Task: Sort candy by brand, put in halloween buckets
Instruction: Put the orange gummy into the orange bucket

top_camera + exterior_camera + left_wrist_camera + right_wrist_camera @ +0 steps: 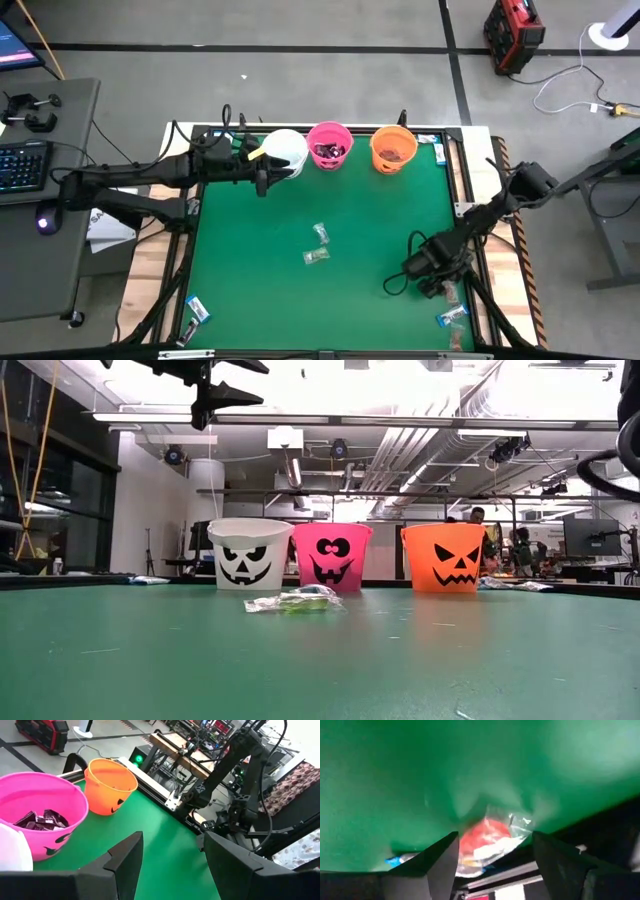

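Observation:
Three pails stand in a row at the far edge of the green mat: white (285,150), pink (329,145) with dark sweets inside (40,819), and orange (393,148). Two clear, greenish-wrapped candies (318,244) lie mid-mat, and show in the low view as the candy (295,600). My left gripper (172,865) is open and hangs in the air beside the white pail (268,178). My right gripper (428,272) is open and low at the mat's right edge. Its fingers (442,857) stand on either side of a red-and-clear wrapped candy (487,837) without touching it.
Blue-wrapped sweets lie on the mat at the near left (198,308) and near right (452,316); the near-right one (400,860) is beside the red candy. Metal frame rails (470,200) border the mat. A desk with a keyboard (22,165) stands to the left.

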You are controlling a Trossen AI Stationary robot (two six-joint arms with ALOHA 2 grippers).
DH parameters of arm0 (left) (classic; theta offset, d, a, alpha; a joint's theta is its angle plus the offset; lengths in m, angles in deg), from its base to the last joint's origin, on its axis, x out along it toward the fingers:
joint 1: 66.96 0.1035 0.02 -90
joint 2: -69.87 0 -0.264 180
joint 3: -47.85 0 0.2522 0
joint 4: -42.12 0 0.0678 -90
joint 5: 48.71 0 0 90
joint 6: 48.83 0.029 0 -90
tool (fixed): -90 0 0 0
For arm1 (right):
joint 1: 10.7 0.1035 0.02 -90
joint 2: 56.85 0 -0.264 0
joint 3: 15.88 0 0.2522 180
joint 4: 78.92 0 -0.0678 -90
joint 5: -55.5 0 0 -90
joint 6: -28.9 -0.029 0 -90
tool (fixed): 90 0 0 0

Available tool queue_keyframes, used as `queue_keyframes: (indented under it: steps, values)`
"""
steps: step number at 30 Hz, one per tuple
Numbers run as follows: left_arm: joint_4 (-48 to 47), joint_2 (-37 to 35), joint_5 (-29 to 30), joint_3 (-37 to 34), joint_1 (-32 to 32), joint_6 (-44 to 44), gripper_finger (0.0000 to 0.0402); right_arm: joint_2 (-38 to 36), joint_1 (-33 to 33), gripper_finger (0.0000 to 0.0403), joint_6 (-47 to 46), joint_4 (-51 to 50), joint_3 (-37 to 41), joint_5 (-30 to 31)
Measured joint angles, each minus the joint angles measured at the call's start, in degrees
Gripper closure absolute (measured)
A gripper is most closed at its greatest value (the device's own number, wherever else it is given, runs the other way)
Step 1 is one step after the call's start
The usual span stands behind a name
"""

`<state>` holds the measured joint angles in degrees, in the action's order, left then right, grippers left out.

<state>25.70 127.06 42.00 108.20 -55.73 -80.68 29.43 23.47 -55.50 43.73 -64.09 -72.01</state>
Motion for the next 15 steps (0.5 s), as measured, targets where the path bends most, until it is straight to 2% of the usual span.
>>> queue_keyframes:
  steps: [4,6,9,13,15]
  values:
    - [0.0,0.0,0.0,0.0,0.0,0.0,0.0204,0.0,0.0,0.0163,-0.6,3.0,1.7,0.2]
    - [0.0,0.0,0.0,0.0,0.0,0.0,0.0204,0.0,0.0,0.0179,0.1,3.1,1.8,0.3]
    - [0.0,0.0,0.4,0.0,0.0,0.0,0.0204,0.0,0.0,0.0242,2.0,2.5,0.3,1.3]
    - [0.0,0.0,1.2,0.0,0.0,0.0,0.0204,-0.4,-0.6,0.0371,5.4,1.5,-4.9,1.9]
    - [0.0,0.0,1.3,0.0,0.0,-0.2,0.0204,-1.3,-1.8,0.0385,8.3,-0.1,-8.6,2.1]
